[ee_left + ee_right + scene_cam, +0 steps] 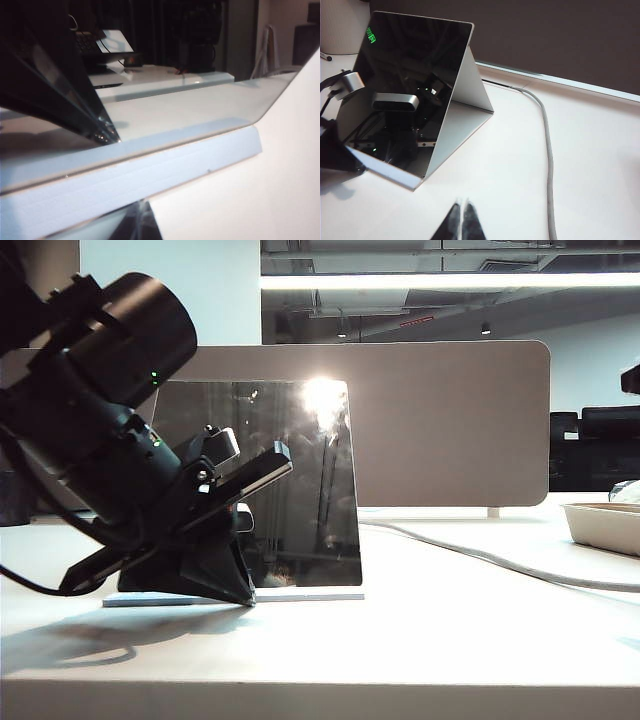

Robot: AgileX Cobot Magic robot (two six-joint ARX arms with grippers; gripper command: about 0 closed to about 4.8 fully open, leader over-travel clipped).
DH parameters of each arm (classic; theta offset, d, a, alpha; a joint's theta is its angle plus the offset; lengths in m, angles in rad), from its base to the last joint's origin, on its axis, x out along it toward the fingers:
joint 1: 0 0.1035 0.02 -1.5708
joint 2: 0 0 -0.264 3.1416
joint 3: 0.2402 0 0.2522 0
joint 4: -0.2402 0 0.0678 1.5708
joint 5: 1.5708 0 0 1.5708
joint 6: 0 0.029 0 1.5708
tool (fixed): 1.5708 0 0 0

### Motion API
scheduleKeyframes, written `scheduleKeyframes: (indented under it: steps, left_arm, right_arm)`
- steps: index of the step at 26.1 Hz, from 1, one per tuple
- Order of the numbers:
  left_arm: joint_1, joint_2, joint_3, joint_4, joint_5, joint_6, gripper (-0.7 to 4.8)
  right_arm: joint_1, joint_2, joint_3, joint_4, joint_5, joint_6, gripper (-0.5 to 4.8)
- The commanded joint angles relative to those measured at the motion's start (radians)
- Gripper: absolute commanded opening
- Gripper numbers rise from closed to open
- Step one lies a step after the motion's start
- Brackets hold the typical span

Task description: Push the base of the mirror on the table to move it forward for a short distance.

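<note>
White table [450,640] — left hand [235,590] at mirror base [310,594], right hand [462,220] apart.

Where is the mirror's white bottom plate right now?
In the exterior view the base of the mirror lies flat on the table, left of centre, under the mirror, with the left gripper at its front edge.

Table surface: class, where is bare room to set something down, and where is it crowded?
Free: the table between the mirror, the grey cable and the front edge. Crowded: the left end effector at the base of the mirror. The right end effector hovers shut nearby.
</note>
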Motion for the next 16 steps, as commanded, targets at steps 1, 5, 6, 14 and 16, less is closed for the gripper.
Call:
scheduleKeyframes:
  steps: [1, 5, 6, 14, 16]
  left_arm:
    - [0.021, 0.023, 0.023, -0.009, -0.008, 0.001, -0.02]
    - [0.054, 0.057, 0.062, -0.010, -0.008, 0.013, -0.02]
    - [0.065, 0.066, 0.072, -0.010, -0.008, 0.013, -0.01]
    - [0.122, 0.133, 0.130, -0.010, 0.006, 0.013, -0.02]
    - [0.127, 0.153, 0.148, -0.010, 0.006, 0.017, -0.02]
  right_arm:
    - [0.000, 0.000, 0.001, 0.014, 0.000, -0.003, 0.22]
    - [0.000, 0.000, 0.001, 0.013, 0.000, -0.003, 0.22]
    - [0.000, 0.000, 0.001, 0.014, 0.000, -0.003, 0.22]
    - [0.000, 0.000, 0.001, 0.014, 0.000, -0.003, 0.22]
    - [0.000, 0.000, 0.001, 0.014, 0.000, -0.003, 0.22]
